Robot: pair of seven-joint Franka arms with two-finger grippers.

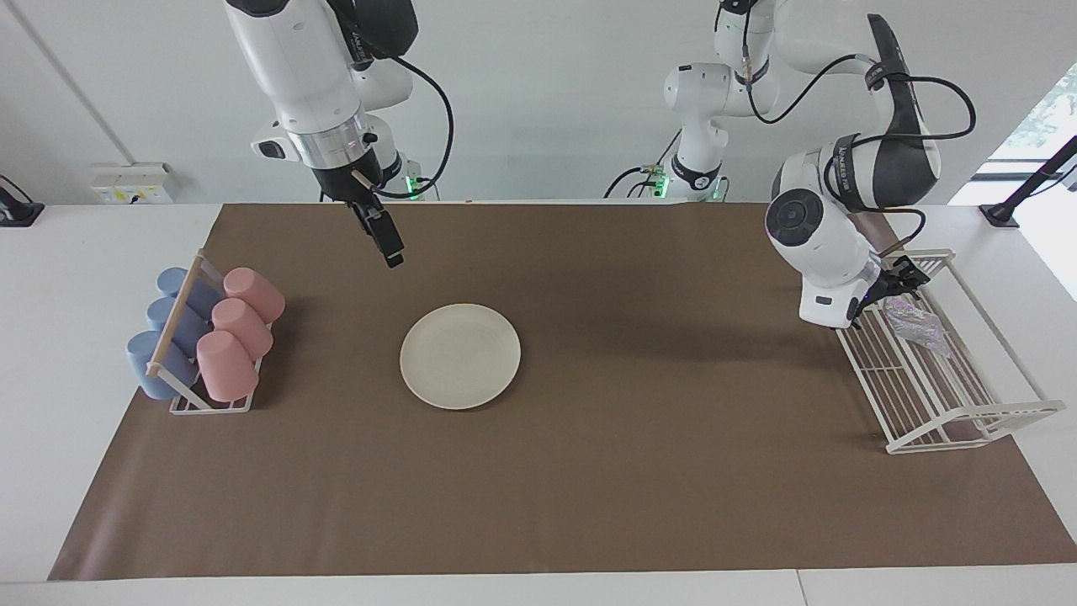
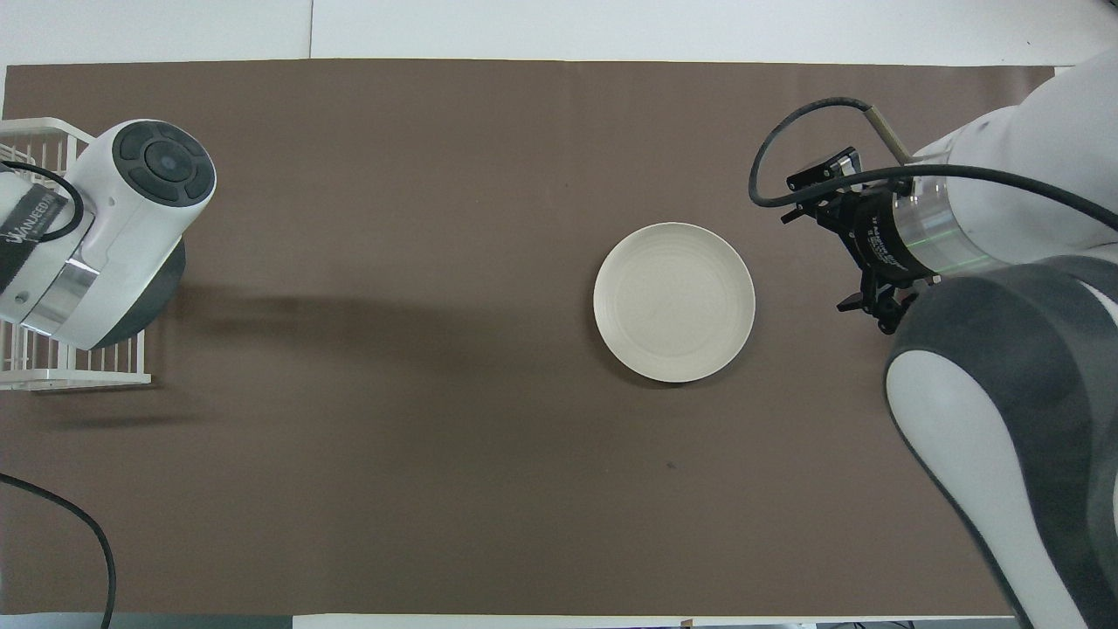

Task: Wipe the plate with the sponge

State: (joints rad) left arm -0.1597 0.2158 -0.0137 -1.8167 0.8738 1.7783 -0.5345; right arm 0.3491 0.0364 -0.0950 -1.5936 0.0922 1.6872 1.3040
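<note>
Plainly round, cream-white plate [image 1: 460, 356], shallow rim

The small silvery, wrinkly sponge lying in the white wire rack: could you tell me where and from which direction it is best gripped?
Probably from above, across its narrow width: the small silvery, wrinkly sponge lies high up in the white wire rack, whose top is open while wire walls fence its sides. The left gripper hangs open just beside it.
</note>
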